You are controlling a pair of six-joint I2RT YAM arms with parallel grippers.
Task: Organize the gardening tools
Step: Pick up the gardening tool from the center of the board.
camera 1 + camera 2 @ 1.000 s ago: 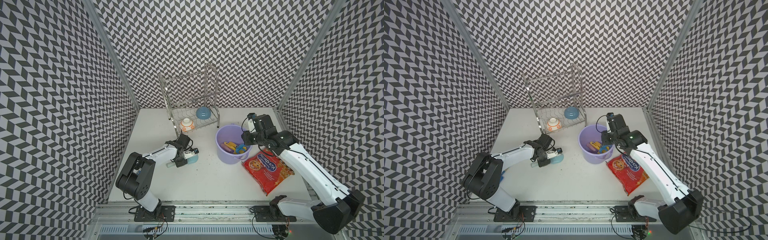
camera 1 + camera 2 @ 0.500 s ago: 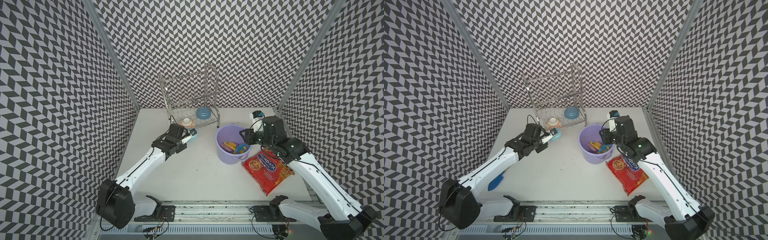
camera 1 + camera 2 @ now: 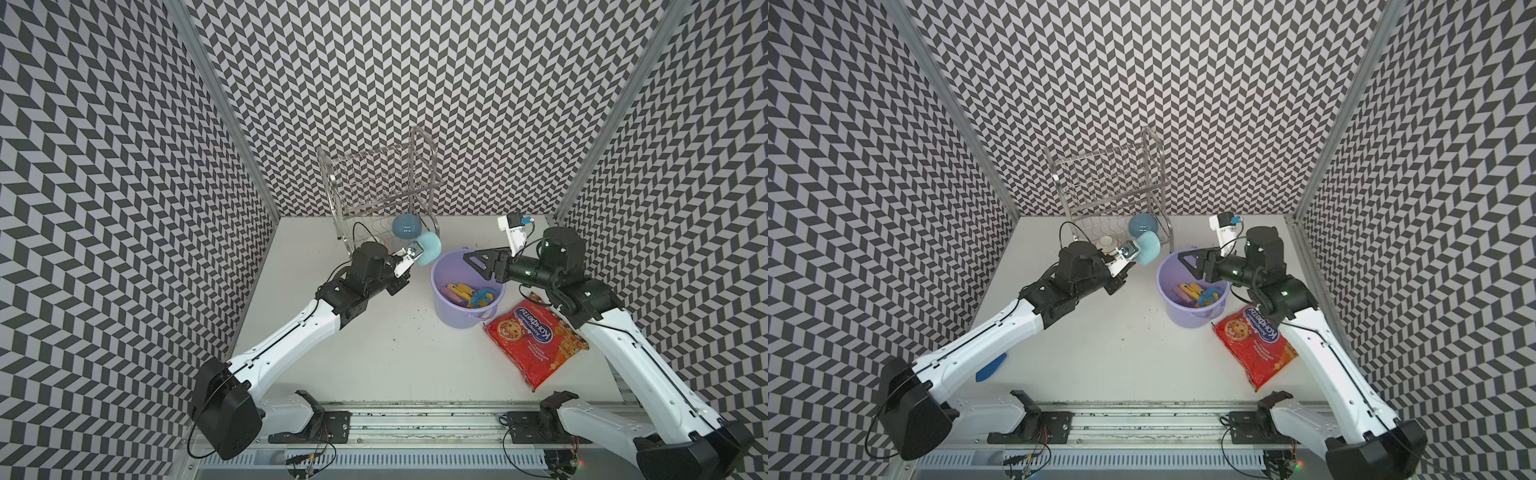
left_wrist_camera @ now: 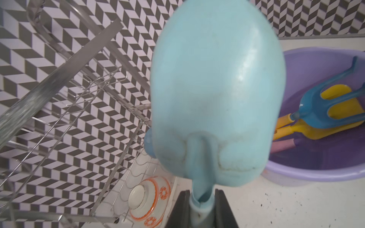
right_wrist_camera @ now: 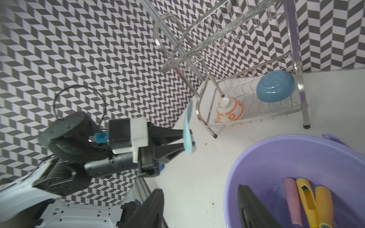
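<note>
Left gripper point(image 3: 409, 255): jaws pinch pale-blue trowel point(image 3: 429, 252) by handle, off counter point(image 3: 395, 353), between wire dish rack point(image 3: 374, 183) and lavender bucket point(image 3: 457, 318). Bucket holds pink-handled purple scoop point(image 4: 284, 145), yellow scoop point(image 4: 316, 130), blue fork point(image 4: 316, 110). Right gripper point(image 3: 478, 264): jaws spread, empty, over bucket rim. Rack holds blue bowl point(image 3: 405, 226), orange-and-white bowl point(image 5: 230, 111). Red cookie packet point(image 3: 536, 336) beside bucket: blue oval logo, lettering unreadable.

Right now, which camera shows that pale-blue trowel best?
The left wrist view: the pale-blue trowel fills it, blade broadside, handle pinched in the left hand. Both top views show it only small; the right wrist view shows it edge-on.
</note>
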